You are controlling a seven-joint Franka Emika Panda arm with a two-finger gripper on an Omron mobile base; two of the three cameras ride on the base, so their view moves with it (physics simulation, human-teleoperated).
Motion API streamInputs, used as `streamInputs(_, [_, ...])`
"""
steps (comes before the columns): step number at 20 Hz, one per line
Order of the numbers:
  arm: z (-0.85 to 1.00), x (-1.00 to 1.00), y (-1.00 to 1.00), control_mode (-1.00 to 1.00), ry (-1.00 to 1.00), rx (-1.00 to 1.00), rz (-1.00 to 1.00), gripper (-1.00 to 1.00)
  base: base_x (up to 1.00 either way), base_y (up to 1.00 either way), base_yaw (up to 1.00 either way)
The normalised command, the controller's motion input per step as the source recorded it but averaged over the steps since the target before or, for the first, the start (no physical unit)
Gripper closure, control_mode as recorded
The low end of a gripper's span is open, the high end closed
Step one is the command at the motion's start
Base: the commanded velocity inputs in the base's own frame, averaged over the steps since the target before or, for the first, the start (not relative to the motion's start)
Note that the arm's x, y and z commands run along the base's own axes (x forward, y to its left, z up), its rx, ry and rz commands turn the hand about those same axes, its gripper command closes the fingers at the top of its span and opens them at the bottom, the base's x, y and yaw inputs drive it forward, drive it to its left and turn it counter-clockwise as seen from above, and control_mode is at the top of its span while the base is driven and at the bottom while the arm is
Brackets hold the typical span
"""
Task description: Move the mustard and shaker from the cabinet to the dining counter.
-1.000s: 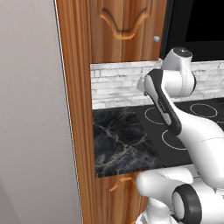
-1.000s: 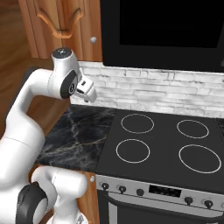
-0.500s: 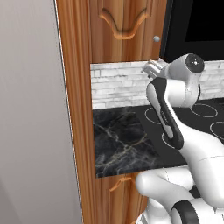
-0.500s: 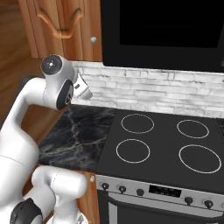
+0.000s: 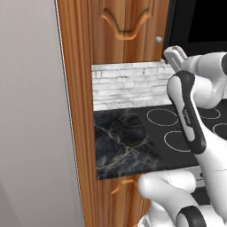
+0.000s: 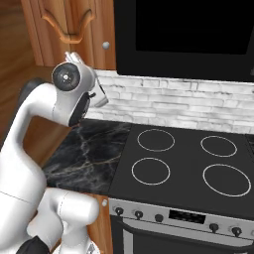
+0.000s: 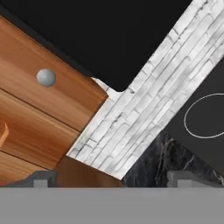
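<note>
**Jaws wide below the closed cabinet door**

While my arm folds up over the stove, my gripper (image 7: pixel 113 178) stands with its jaws spread as wide as they go and nothing between them. In the hand view my two dark fingertips (image 7: pixel 40 180) rise at five and seven o'clock along the bottom, well apart from each other.

That view is rolled. The cabinet (image 7: pixel 39 118) fills the nine o'clock side, its brown door shut, and the round silver knob (image 7: pixel 46 77) sits toward ten o'clock. A black panel (image 7: pixel 109 35) spreads across twelve o'clock. White brick wall (image 7: pixel 148 105) runs as a slanted band from one o'clock down to six. At three o'clock lies the dark stovetop (image 7: pixel 210 87) with one white ring, and at five o'clock a patch of veined black marble counter (image 7: pixel 162 164).

From the left base view, the cabinet door (image 5: pixel 126 31) with its carved arch sits at twelve o'clock, knob (image 5: pixel 158 40) at its right edge, and my hand reaches up just to the right of that knob, near one o'clock. The marble counter (image 5: pixel 124 146) lies at centre, beside the stove rings.

From the right base view, the same door (image 6: pixel 69 30) is at eleven o'clock, and my wrist hangs just below it, close under the knob (image 6: pixel 105 45).

With the door shut, I cannot see the mustard or the shaker.
</note>
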Motion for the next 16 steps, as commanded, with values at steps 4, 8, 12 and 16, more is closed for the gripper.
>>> streamInputs(4, [0.41,-0.39,-0.26,-1.0,-0.18,0.2,0.0,-1.0,0.0,0.0,0.0])
streamInputs(8, [0.44,-0.07,-0.04,-1.0,-0.13,0.16,0.0,-1.0,0.0,0.0,0.0])
streamInputs(12, [0.28,0.03,0.0,-1.0,-0.11,0.14,0.0,-1.0,0.0,0.0,0.0])
streamInputs(16, [0.17,0.14,0.0,-1.0,-0.12,0.12,0.0,-1.0,0.0,0.0,0.0])
